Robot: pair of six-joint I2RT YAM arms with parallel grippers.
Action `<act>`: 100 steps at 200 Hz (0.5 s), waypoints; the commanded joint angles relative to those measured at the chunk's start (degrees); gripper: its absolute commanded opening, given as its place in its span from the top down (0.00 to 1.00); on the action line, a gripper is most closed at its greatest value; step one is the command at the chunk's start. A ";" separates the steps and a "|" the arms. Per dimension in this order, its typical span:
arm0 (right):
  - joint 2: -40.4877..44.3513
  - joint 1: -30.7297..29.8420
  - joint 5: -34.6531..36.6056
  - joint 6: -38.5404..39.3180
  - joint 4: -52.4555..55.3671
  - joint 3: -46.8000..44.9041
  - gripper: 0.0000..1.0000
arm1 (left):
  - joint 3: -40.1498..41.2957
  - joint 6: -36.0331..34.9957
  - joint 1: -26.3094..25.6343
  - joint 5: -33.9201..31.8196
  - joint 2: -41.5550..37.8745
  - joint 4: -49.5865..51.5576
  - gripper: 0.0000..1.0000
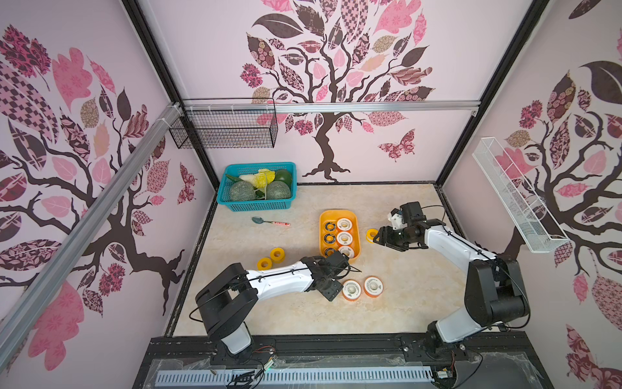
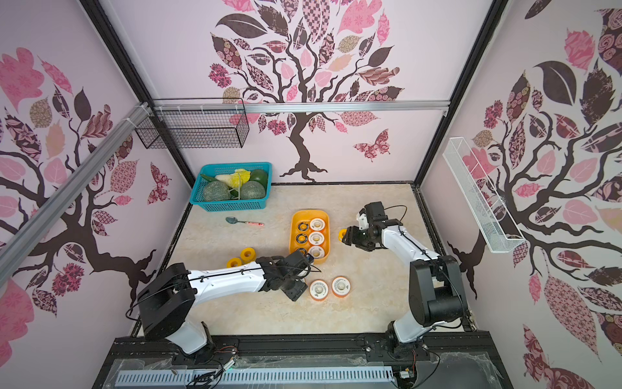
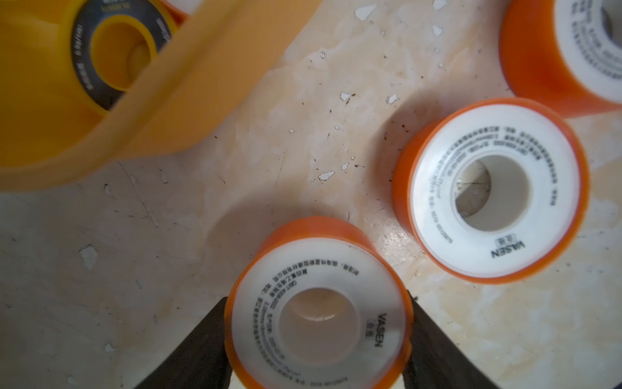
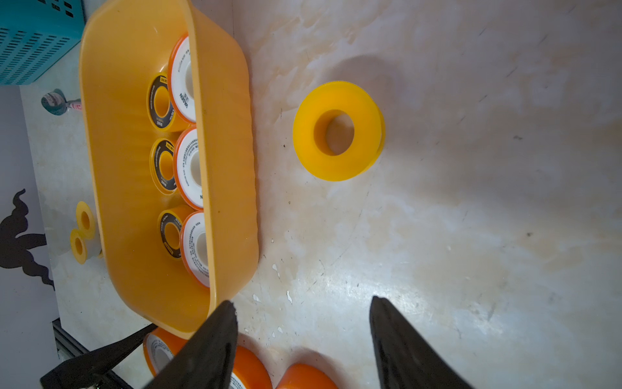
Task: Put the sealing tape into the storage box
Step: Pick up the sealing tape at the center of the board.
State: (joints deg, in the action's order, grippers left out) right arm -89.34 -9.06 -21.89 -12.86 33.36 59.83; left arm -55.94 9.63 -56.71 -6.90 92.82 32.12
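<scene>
Orange-rimmed spool [image 3: 318, 269] pinched rim-to-rim by left gripper [image 3: 317, 299], near a corner of the storage box [image 1: 336, 213]. Right gripper [image 4: 301, 300] spread wide, nothing between its fingers, close to plain yellow spool [image 4: 368, 131] just beside the box. Six spools [image 1: 344, 238] lie inside; two orange-rimmed spools [image 1: 351, 289] and three yellow spools [image 1: 264, 263] loose on the table [image 1: 420, 303].
</scene>
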 commanded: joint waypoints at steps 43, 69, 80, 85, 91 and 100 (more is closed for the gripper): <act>-1.71 0.37 -3.80 1.56 0.75 1.86 0.35 | -2.39 2.44 3.38 -1.46 -6.18 3.25 0.34; -2.80 0.40 -6.03 2.12 0.79 3.09 0.39 | -3.46 3.19 5.46 -1.12 -7.41 4.89 0.34; -3.47 0.37 -7.25 2.22 0.45 3.87 0.42 | -3.94 3.54 6.14 -1.01 -7.81 5.51 0.34; -3.94 0.35 -7.72 2.14 0.52 4.41 0.42 | -4.12 3.78 6.46 -1.12 -8.03 5.87 0.34; -4.55 0.36 -8.30 2.15 0.48 4.97 0.43 | -4.44 3.97 6.78 -1.11 -8.09 6.38 0.34; -5.64 0.34 -9.01 2.17 0.34 6.06 0.45 | -4.93 4.20 7.25 -1.43 -8.18 7.03 0.34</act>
State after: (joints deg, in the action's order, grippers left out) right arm -92.64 -9.06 -27.27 -11.33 34.13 61.67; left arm -59.05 12.43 -50.52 -7.70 86.06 36.80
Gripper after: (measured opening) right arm 0.573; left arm 0.729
